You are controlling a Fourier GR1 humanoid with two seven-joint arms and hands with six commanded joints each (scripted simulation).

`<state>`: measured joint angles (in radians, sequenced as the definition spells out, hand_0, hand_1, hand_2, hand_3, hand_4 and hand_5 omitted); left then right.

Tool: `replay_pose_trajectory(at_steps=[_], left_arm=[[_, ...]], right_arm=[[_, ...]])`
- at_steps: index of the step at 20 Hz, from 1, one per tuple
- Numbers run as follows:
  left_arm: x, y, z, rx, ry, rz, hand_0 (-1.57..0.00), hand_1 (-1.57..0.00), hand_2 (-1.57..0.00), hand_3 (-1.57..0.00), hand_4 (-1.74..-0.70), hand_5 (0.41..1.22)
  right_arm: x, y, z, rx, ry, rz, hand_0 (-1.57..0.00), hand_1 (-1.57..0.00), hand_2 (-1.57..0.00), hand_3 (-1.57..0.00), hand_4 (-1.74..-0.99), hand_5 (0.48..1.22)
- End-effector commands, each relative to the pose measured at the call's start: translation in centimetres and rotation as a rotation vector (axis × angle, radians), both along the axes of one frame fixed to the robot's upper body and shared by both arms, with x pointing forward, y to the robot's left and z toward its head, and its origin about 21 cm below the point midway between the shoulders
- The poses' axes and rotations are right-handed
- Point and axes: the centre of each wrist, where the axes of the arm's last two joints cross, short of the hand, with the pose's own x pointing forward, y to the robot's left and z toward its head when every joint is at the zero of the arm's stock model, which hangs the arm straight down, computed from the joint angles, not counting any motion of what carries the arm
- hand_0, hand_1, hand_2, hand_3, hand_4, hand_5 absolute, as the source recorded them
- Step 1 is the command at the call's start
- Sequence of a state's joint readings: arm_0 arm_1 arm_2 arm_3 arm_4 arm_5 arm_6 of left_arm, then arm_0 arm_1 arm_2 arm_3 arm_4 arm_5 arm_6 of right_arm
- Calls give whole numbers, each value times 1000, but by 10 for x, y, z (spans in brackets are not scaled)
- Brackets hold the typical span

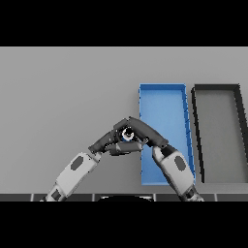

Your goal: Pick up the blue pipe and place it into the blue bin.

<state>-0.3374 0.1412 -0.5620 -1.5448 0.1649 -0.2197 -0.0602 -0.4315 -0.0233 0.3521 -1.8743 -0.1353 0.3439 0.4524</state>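
Head view of a flat, matte grey table [63, 87]. No brand, label or writing can be read on anything shown.

Nearest, two white-and-grey arms rise from the lower edge and meet in the middle. The left hand [109, 141], dark and smooth, reaches toward 2 o'clock. The right hand [145, 133] reaches toward 10 o'clock, its forearm lying over the near right corner of the blue bin [164, 104]. The fingertips of both hands converge just off the bin's left wall.

Between them sits the blue pipe [128, 135], seen only as a small pale ring with a dark centre and a trace of blue; its length and shape are hidden. The fingers of both hands curl round it, so each hand grips the pipe.

Farther off, the blue bin is a long rectangular tray with thin upright walls, its long side running from 6 to 12 o'clock. At its 3 o'clock, just beside it, lies a black-walled tray [240, 135] of like shape with a grey floor.
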Motion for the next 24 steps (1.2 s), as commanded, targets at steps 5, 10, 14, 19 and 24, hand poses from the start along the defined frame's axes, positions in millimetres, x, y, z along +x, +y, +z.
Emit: replay_pose_trajectory(at_steps=[5, 10, 14, 19, 24], left_arm=[[5, -1, 1, 45, -30, 6, -1513, -1423, -1509, -510, -1732, 1218], [5, 3, -2, 104, -52, -52, -979, -802, -819, -332, -1343, 1220], [3, 8, 0, 137, -70, -94, -401, -328, -335, -136, -1051, 1118], [9, 9, 0, 202, -78, -30, -131, -107, -109, -44, -854, 794], [12, 9, -4, 183, -57, -5, -42, -34, -35, -14, -842, 636]], right_arm=[[-4, 0, -2, -21, -56, 9, -1511, -1512, -1512, -1491, -1471, 1135], [-6, 3, -4, -9, -41, 31, -1551, -1552, -1552, -1545, -1480, 1193], [-7, 2, -1, 11, -36, 26, -1563, -1563, -1563, -1560, -1483, 1209], [-12, 4, 2, 41, -51, 25, -1568, -1568, -1568, -1567, -1484, 1217], [-7, 2, 1, 48, -65, -1, -1570, -1570, -1570, -1570, -1487, 1220]])
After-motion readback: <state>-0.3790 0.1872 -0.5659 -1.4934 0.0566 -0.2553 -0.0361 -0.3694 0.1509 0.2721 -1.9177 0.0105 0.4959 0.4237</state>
